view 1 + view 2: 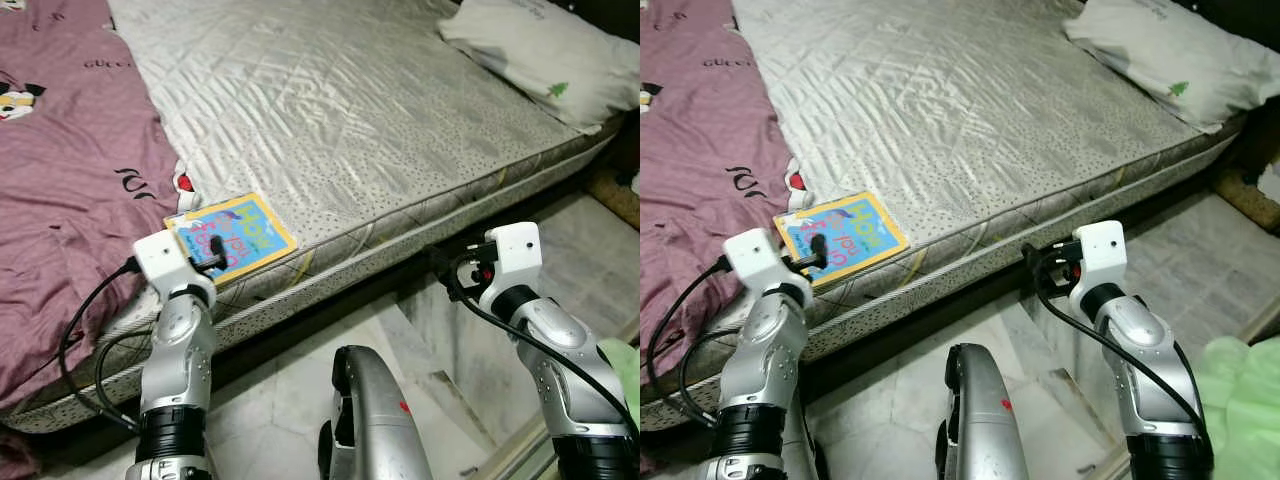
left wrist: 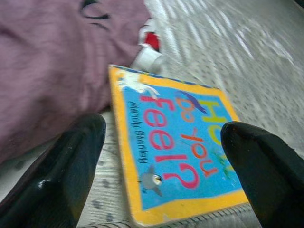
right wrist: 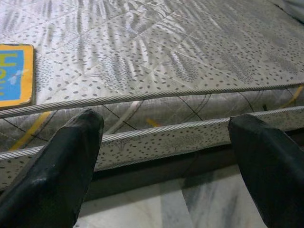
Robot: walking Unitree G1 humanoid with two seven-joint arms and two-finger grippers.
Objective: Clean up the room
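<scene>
Bedroom: a bed (image 1: 380,110) with a bare grey quilted mattress, tiled floor (image 1: 300,400) below, robot standing at the bed's long edge. Left pincer (image 1: 215,252) is up at mattress height, fingers spread wide and empty, tips right over the near end of the book (image 2: 173,152). The book is a yellow-bordered blue children's title lying flat by the mattress edge, straight ahead of and between the two black fingers (image 2: 57,175) in the left wrist view; nothing is pinched yet. Just past the book, on the left pincer's far-left side, a purple blanket (image 1: 70,170) sits bunched over that end of the bed, its hem touching or nearly touching the book's far corner. Right pincer (image 1: 1032,262) is also spread and empty, held above mattress height, out in front of the mattress side, well apart from the book, which lies off toward the left pincer from it. Far beyond the right pincer, a white pillow (image 1: 545,55) sits at the bed's far corner. A pale green item (image 1: 1245,400) lies by the right arm, too cropped to identify. Status, my read: cleanup barely begun. Book pickup is in approach, grasp not made; blanket unstraightened, so most of the work is left.
</scene>
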